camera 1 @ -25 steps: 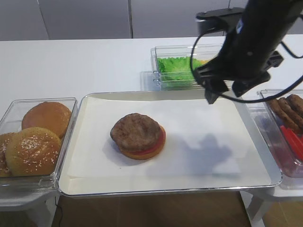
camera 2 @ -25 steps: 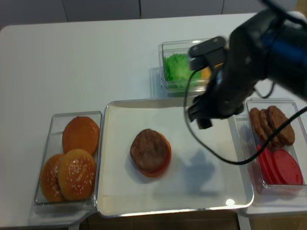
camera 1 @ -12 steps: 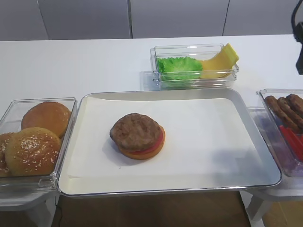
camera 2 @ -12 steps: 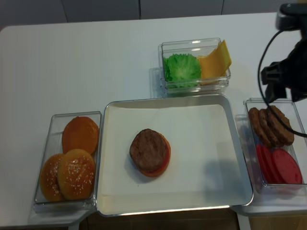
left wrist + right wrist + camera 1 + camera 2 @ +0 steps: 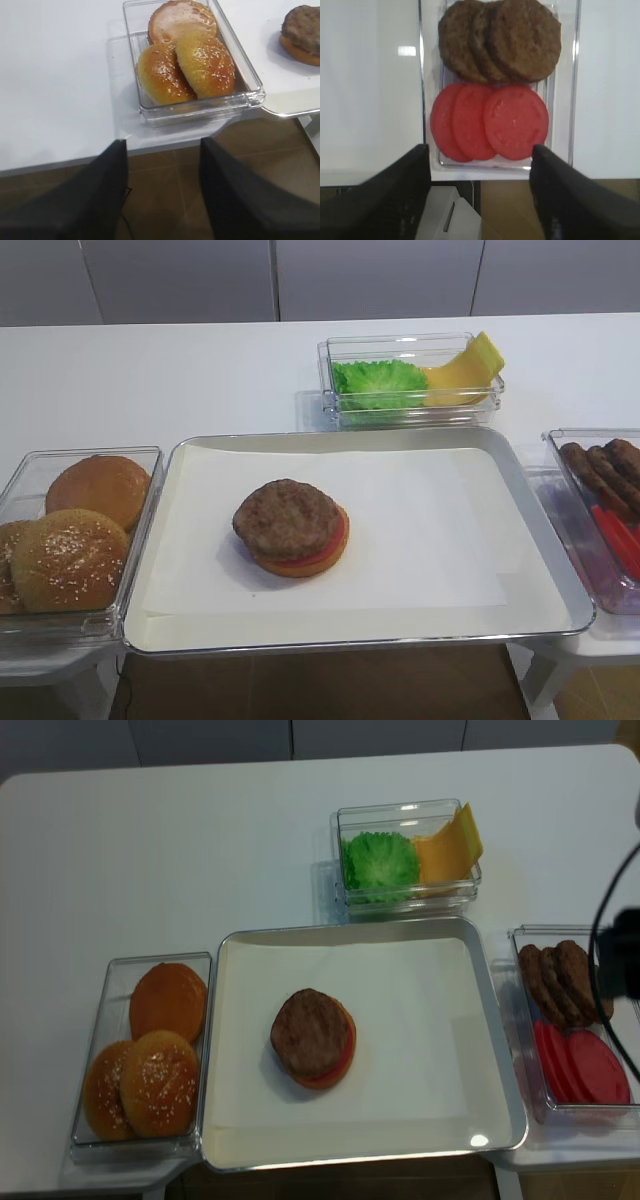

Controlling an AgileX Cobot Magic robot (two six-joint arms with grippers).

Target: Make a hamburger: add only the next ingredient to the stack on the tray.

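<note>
Sitting near the middle of the tray (image 5: 520,585) in the exterior high view, the meat patty (image 5: 288,517) tops the stack (image 5: 300,558). Over to the right wrist view: the right gripper (image 5: 480,195) hangs wide open and empty, red slices (image 5: 515,122) at 12 o'clock, spare patties (image 5: 522,40) beyond. Left wrist view: the left gripper (image 5: 162,192) is spread apart, holding nothing, sesame buns (image 5: 205,62) at 12 o'clock. Realsense view: patty on stack, tub of lettuce (image 5: 378,862) at 1 o'clock.
</note>
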